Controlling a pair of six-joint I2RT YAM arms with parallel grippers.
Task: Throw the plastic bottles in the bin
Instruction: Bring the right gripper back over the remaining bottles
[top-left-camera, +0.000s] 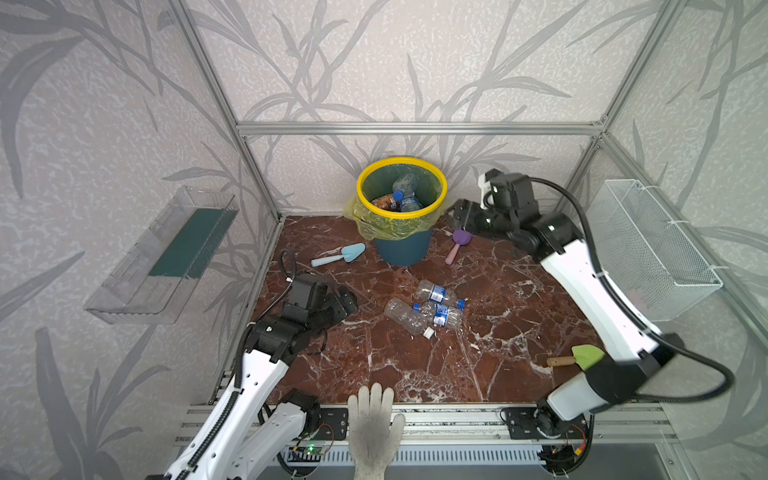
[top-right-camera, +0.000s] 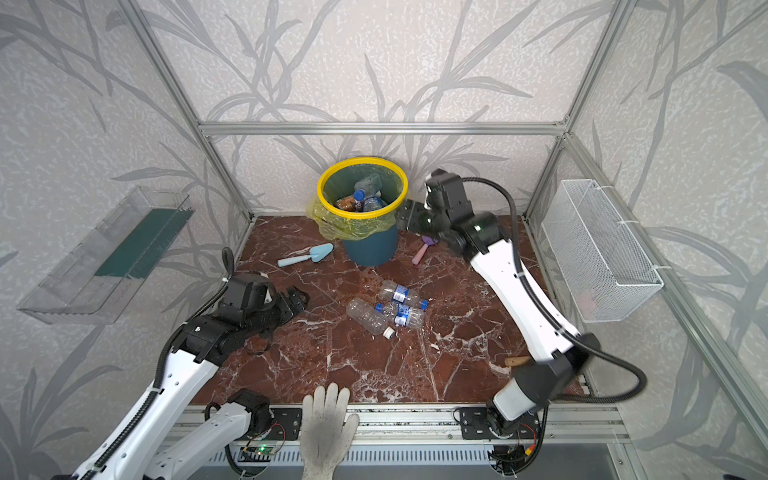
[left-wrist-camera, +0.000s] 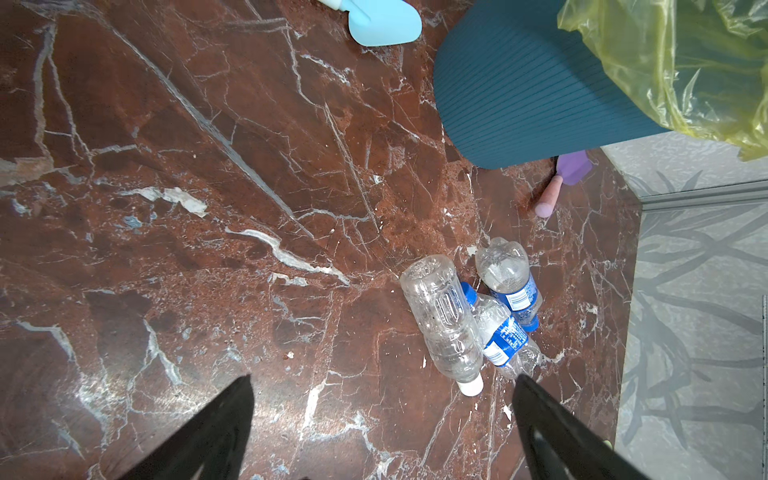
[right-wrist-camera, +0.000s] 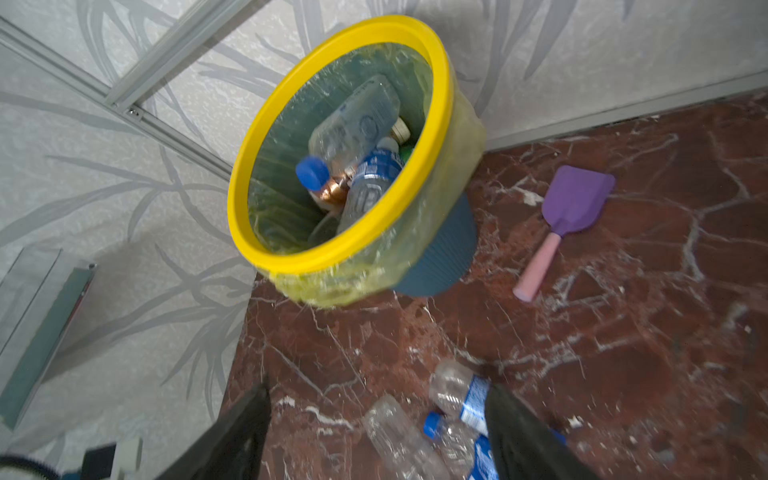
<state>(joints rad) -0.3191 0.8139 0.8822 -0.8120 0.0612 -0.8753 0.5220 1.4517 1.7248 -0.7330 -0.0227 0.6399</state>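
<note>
Lying near left gripper (top-left-camera: 348, 301), 3 plastic bottles (top-left-camera: 436, 295), right gripper (top-left-camera: 457, 214) beside bin (top-left-camera: 401, 160)

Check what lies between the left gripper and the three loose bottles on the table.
Nothing: only bare marble tabletop separates the left gripper from the three bottles, as both top views show.

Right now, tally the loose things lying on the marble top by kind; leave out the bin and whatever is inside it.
Plastic bottles: 3 (white-capped bottle, blue-labelled bottle nearer the bin, blue-labelled bottle beside it)
Toy shovels: 3 (light-blue shovel, purple shovel, green shovel)
Total: 6
</note>
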